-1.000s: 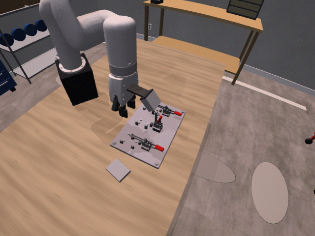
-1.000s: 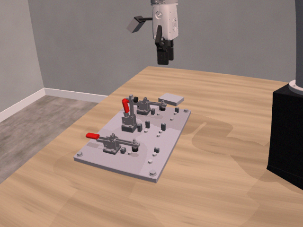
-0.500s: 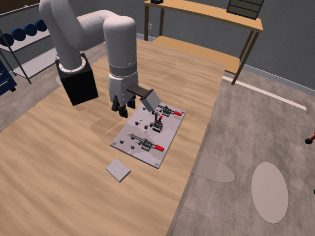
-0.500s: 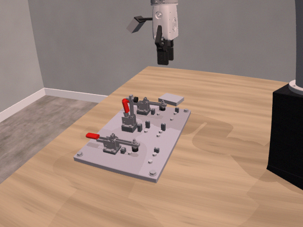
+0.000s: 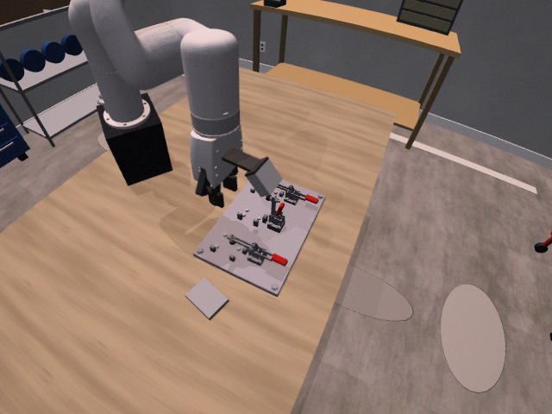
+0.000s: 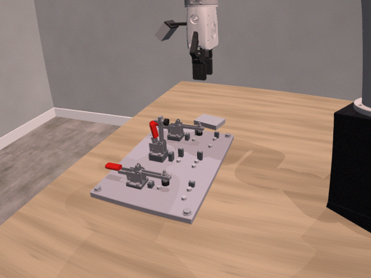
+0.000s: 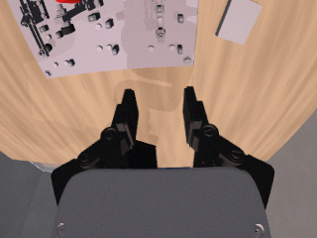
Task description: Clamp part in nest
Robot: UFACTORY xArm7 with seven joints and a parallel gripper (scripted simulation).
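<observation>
Left clamp: one of three, lowered (image 5: pixel 291 195) (image 6: pixel 137 176) (image 7: pixel 34 17), up and left of the pincer in the wrist view.
Middle clamp: the only one with its bar upright (image 5: pixel 276 221) (image 6: pixel 157 151); its red handle is cut off in the wrist view.
Right clamp: lowered (image 5: pixel 255 253) (image 6: pixel 175 131), ahead of the pincer; its red handle is hidden in the exterior view.
Base plate: one (image 5: pixel 285 242) (image 6: pixel 167 200) (image 7: pixel 106 64), beyond the fingertips; three corner bolts show from above, the fourth hard to make out.
Pincer: one (image 5: pixel 222 193) (image 6: pixel 204 74) (image 7: pixel 158 92), above the table, two fingers partway apart, nothing between them.
Part: one (image 5: pixel 206 297) (image 6: pixel 209 121) (image 7: pixel 240 22), flat on the table beside the plate, ahead and right of the pincer; long axis runs away from it, leaning right in the wrist view.
</observation>
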